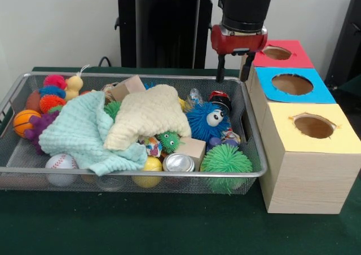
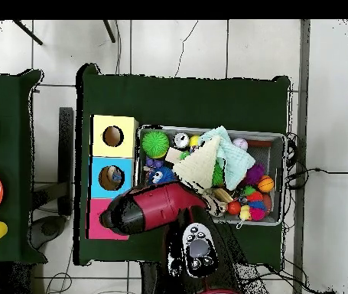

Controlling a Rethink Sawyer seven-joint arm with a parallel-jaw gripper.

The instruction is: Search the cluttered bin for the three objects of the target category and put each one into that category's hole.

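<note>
While the mesh bin (image 1: 248, 173) sits on the green tabletop (image 1: 169, 227) crammed with toys, nothing marks which category is wanted, so the likely candidates are only what shows: a green spiky ball (image 1: 225, 160) at the near right corner, a blue fuzzy toy with googly eyes (image 1: 206, 119) just behind it, a smaller green spiky creature (image 1: 168, 140) beside a silver can (image 1: 178, 163), a baseball (image 1: 61, 162) at the near left, a small basketball (image 1: 25, 121) against the left wall, and a heap of bright spiky balls (image 1: 52, 94) with a yellow duck (image 1: 73, 86) at the far left. A mint cloth (image 1: 84, 132) and a cream cloth (image 1: 149, 115) lie across the middle, covering much of the pile. Just beside the bin's right wall stand three wooden boxes in a row, each with a round hole on top: yellow (image 1: 313, 126) nearest, blue (image 1: 292, 84) in the middle, red (image 1: 277, 53) farthest. The tool (image 1: 233, 69) hangs above the bin's far right corner, next to the blue and red boxes, its two dark fingers spread apart and empty.
</note>
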